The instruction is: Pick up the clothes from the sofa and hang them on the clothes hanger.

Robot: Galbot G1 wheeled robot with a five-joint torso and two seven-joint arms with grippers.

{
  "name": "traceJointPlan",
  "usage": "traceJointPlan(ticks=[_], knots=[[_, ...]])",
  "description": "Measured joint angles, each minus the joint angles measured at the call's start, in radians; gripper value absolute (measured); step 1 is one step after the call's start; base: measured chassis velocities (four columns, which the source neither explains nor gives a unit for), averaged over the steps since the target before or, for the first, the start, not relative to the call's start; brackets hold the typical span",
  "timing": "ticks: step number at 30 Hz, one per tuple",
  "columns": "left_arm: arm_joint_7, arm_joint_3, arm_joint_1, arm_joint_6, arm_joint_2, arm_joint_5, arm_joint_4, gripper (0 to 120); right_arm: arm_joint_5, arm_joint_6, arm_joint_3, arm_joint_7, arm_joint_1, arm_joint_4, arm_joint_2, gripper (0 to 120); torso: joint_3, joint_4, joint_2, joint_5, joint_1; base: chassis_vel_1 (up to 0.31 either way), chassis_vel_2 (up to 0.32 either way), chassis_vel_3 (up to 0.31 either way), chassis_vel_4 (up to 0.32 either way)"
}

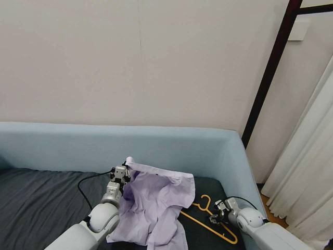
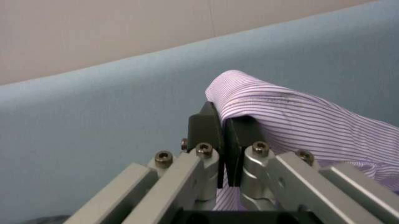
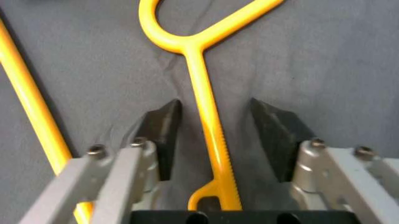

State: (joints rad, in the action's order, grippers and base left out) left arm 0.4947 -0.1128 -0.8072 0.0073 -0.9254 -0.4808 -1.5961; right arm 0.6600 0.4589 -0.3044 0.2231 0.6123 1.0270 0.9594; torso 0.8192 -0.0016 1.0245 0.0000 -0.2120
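A purple striped shirt [image 1: 156, 205] hangs lifted above the dark sofa seat, pinched at one edge by my left gripper [image 1: 124, 173], which is shut on the shirt [image 2: 293, 116]. An orange clothes hanger [image 1: 208, 214] lies flat on the seat at the right. My right gripper [image 1: 217, 212] is down on the seat, open, with one shoulder of the hanger running between its two fingers and untouched by either pad.
The light blue sofa back [image 1: 104, 146] and right armrest [image 1: 237, 166] wall in the dark seat [image 1: 41, 198]. A dark vertical post [image 1: 268, 73] and white curtains [image 1: 307, 172] stand to the right of the sofa.
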Motion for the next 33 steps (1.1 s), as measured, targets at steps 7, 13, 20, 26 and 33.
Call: traceJointPlan(ticks=[7,13,20,26,33], knots=[[0.000,-0.006,0.005,0.002,-0.003,-0.003,0.001,0,-0.002,-0.004,0.000,-0.007,0.013,0.010,-0.003,14,0.000,0.0000,0.000,-0.0001,0.000,0.000,0.000,0.000,0.000],[0.000,-0.004,-0.004,0.004,0.002,-0.004,-0.004,0,-0.002,-0.010,0.001,-0.020,0.021,0.019,-0.003,4,0.000,0.0000,0.000,-0.0001,0.000,0.000,0.000,0.000,0.000],[0.002,-0.003,-0.007,0.010,0.005,-0.012,-0.011,0,0.009,-0.019,0.007,-0.063,0.031,0.052,-0.017,4,0.000,0.0000,0.000,0.0002,0.000,0.000,0.000,0.000,0.000],[0.001,-0.005,-0.003,0.006,0.003,-0.017,-0.002,0,0.020,-0.071,0.029,-0.240,0.049,0.154,-0.046,4,0.000,-0.0001,0.000,0.0001,0.000,0.000,0.000,0.000,0.000],[-0.002,-0.014,0.010,0.005,-0.006,-0.021,0.010,0,-0.064,-0.160,0.087,-0.346,0.078,0.249,-0.084,4,0.000,-0.0001,0.000,0.0000,0.000,0.000,0.000,0.000,0.000]])
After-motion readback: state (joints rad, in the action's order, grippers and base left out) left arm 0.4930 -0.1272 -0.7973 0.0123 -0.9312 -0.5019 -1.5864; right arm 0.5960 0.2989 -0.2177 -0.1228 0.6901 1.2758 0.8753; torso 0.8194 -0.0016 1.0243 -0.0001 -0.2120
